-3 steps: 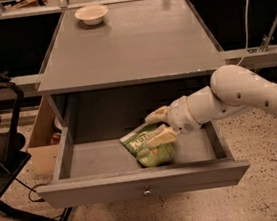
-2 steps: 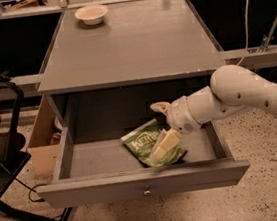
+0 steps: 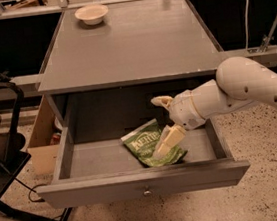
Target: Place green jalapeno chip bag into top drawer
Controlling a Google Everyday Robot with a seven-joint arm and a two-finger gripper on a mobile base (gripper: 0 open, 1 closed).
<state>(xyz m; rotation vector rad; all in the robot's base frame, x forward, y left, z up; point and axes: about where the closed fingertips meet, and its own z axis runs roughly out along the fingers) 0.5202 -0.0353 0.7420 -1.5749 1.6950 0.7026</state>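
Observation:
The green jalapeno chip bag [image 3: 145,144] lies flat on the floor of the pulled-out top drawer [image 3: 142,183], right of its middle and near the front panel. My gripper [image 3: 161,122] is inside the drawer, right above the bag's right side. Its fingers are spread wide: one fingertip [image 3: 160,101] points up and back, the other [image 3: 167,139] slants down over the bag's right edge. The white arm reaches in from the right. The drawer's small round knob [image 3: 147,192] shows on the front panel.
A white bowl [image 3: 91,13] stands at the back left of the grey tabletop [image 3: 130,43]. A cardboard box [image 3: 44,139] sits on the floor left of the drawer. A dark chair [image 3: 2,149] stands at the far left. A rail and cables run along the back.
The fingers have spread apart off the bag. The bag has settled flat on the drawer floor.

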